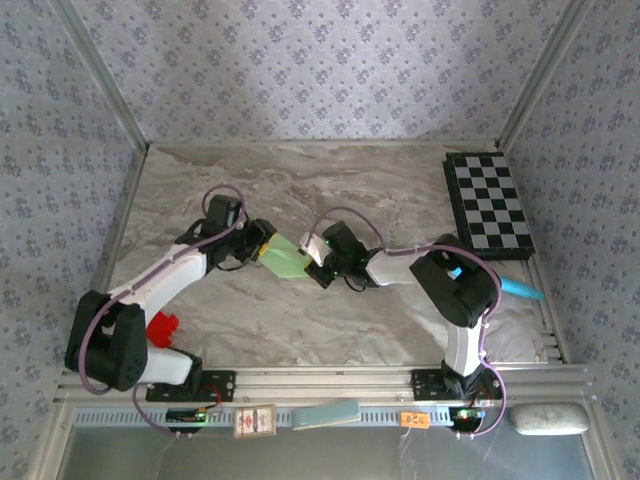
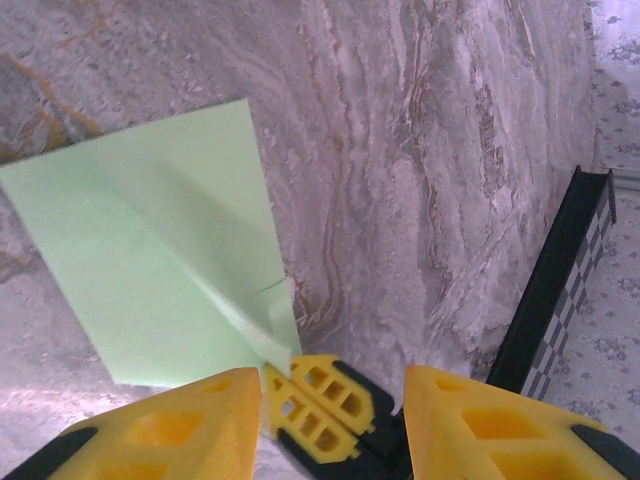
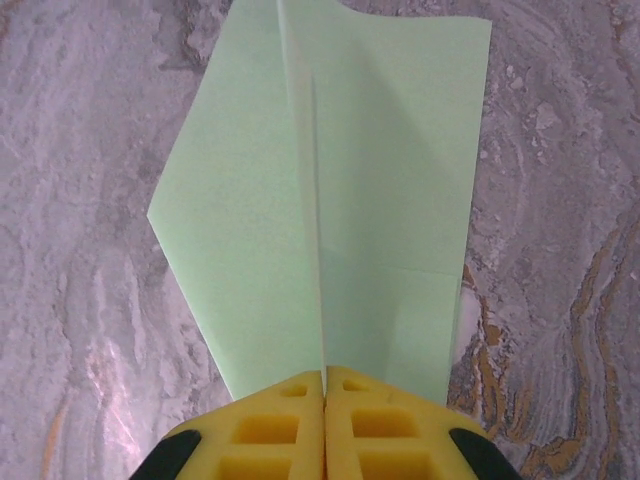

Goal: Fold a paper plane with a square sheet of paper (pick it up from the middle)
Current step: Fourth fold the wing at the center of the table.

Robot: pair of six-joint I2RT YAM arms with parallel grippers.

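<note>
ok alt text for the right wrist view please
The right tool is shut on the raised centre fold of a pale green paper plane, its wings spreading to either side over a grey marbled table.

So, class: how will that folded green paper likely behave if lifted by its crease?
Probably very light: the paper plane is pinched by the right gripper at one crease. Likely floppy; its far edge curls. Folds should stiffen the middle.
</note>
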